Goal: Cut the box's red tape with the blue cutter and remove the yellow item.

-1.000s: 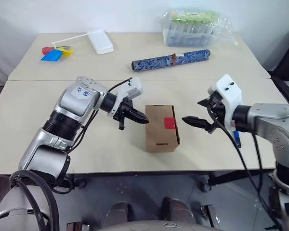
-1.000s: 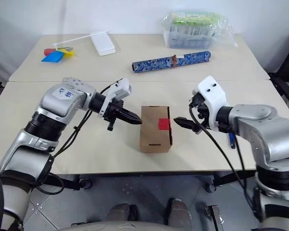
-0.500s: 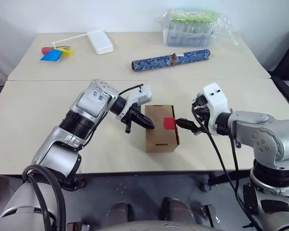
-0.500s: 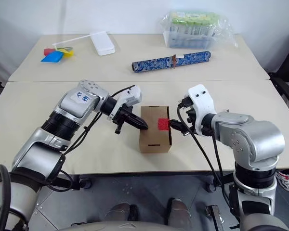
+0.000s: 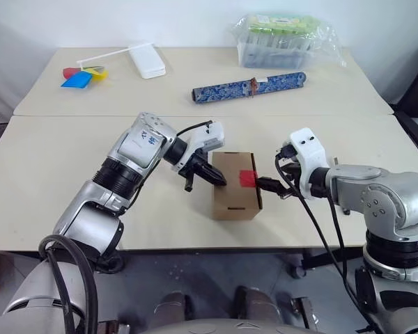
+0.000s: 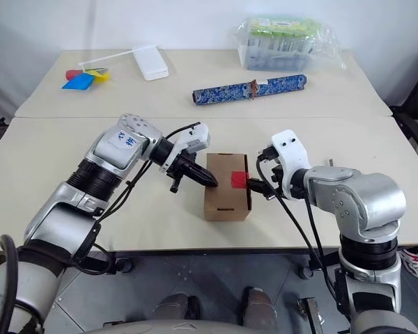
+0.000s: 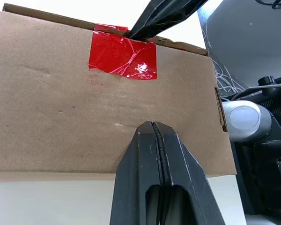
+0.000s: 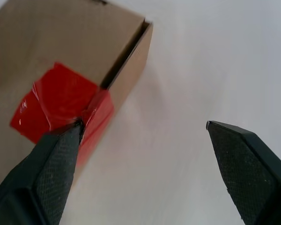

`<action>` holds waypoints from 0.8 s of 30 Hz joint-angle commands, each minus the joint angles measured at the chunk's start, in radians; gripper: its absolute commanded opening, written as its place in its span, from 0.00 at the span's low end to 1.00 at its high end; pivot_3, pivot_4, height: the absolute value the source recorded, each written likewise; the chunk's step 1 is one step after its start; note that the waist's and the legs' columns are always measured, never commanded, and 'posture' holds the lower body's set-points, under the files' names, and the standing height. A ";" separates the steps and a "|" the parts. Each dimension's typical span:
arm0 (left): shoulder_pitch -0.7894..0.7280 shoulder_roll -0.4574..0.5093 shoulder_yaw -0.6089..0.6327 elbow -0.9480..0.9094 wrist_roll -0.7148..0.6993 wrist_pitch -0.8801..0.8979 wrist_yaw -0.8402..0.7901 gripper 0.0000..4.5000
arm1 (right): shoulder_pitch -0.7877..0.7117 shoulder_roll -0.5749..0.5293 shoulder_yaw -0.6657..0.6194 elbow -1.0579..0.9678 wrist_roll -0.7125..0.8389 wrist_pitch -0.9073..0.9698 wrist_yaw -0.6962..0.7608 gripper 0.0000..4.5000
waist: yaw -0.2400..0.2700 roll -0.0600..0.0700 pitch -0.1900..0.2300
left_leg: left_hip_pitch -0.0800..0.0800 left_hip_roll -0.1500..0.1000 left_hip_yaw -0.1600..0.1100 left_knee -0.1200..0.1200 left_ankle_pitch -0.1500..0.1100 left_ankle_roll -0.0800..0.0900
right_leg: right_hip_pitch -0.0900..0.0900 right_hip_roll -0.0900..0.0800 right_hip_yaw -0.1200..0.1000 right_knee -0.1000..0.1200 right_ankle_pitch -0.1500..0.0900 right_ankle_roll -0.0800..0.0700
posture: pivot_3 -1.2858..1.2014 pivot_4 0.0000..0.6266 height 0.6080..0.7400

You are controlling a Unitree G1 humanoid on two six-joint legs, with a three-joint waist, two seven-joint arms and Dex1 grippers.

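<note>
A: In the head views, what does the small brown cardboard box (image 5: 234,185) look like?

B: Closed, flaps down, at the near middle of the pale beige table (image 5: 49,160). A bright red square of tape (image 5: 247,178) wraps over its top edge at about three o'clock. The slim dark-blue cutter (image 5: 344,206) lies on the table past the right arm, mostly hidden.

A: And the claws?

B: The left gripper (image 5: 219,178), fingers pressed together, rests its tip on the box top from nine o'clock. The right gripper (image 6: 257,188) is at the tape from three o'clock.

A: What does the left wrist view add?

B: The tape's (image 7: 123,57) wrinkled sheen, and a black finger of the other gripper touching its far edge.

A: The right wrist view?

B: The right gripper's fingers spread wide, one fingertip (image 8: 73,132) on the tape's fold at the box corner, the other over bare table.

A: Any writing?

B: A label on the left forearm, too small to read.
</note>
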 commanded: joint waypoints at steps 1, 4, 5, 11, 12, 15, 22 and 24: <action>-0.012 -0.014 -0.001 0.017 0.020 -0.007 0.004 0.00 | 0.025 -0.047 0.037 -0.005 0.017 0.008 0.010 0.98 | 0.000 0.000 0.000 | 0.000 0.000 0.000 0.000 0.000 0.000 | 0.000 0.000 0.000 0.000 0.000 0.000 | 0.52 0.24 1.00; -0.010 -0.016 0.001 0.017 0.025 -0.008 0.001 0.00 | 0.037 -0.091 0.074 0.008 0.005 0.007 0.010 0.98 | 0.000 0.000 0.000 | 0.000 0.000 0.000 0.000 0.000 0.000 | 0.000 0.000 0.000 0.000 0.000 0.000 | 0.52 0.24 1.00; -0.010 -0.017 0.002 0.018 0.026 -0.007 0.000 0.00 | 0.042 -0.108 0.089 0.014 -0.003 0.002 0.009 0.98 | 0.000 0.000 0.000 | 0.000 0.000 0.000 0.000 0.000 0.000 | 0.000 0.000 0.000 0.000 0.000 0.000 | 0.52 0.24 1.00; -0.008 -0.022 -0.003 0.030 0.037 -0.014 -0.004 0.00 | 0.046 -0.178 0.156 0.065 -0.024 -0.077 0.031 0.98 | 0.002 -0.002 -0.002 | 0.001 0.000 -0.001 0.000 0.000 0.000 | 0.002 0.000 0.000 0.000 0.000 0.000 | 0.52 0.24 1.00; -0.009 -0.022 -0.005 0.032 0.039 -0.013 -0.007 0.00 | 0.044 -0.186 0.166 0.076 -0.027 -0.093 0.038 0.98 | 0.002 -0.003 -0.002 | 0.001 0.000 -0.001 0.000 0.000 0.000 | 0.002 0.000 0.000 0.000 0.000 0.000 | 0.52 0.24 1.00; -0.008 -0.018 -0.011 0.030 0.046 -0.012 -0.010 0.00 | 0.043 -0.212 0.195 0.098 -0.036 -0.132 0.055 0.98 | 0.002 -0.005 -0.004 | 0.002 0.000 -0.001 0.001 0.000 0.000 | 0.003 0.000 0.000 0.000 0.000 0.000 | 0.52 0.24 1.00; 0.014 0.001 -0.034 0.013 0.063 0.011 -0.014 0.00 | 0.039 -0.271 0.267 0.145 -0.056 -0.219 0.108 0.98 | 0.001 -0.007 -0.005 | 0.004 0.001 -0.001 0.001 0.000 0.000 | 0.004 0.000 0.000 -0.001 0.000 0.000 | 0.52 0.24 1.00; 0.024 0.006 -0.042 0.002 0.067 0.018 -0.015 0.00 | 0.051 -0.295 0.293 0.150 -0.062 -0.238 0.131 0.98 | 0.002 -0.007 -0.005 | 0.003 0.001 -0.001 0.001 0.000 0.000 | 0.004 0.000 0.000 -0.001 0.000 0.000 | 0.52 0.24 1.00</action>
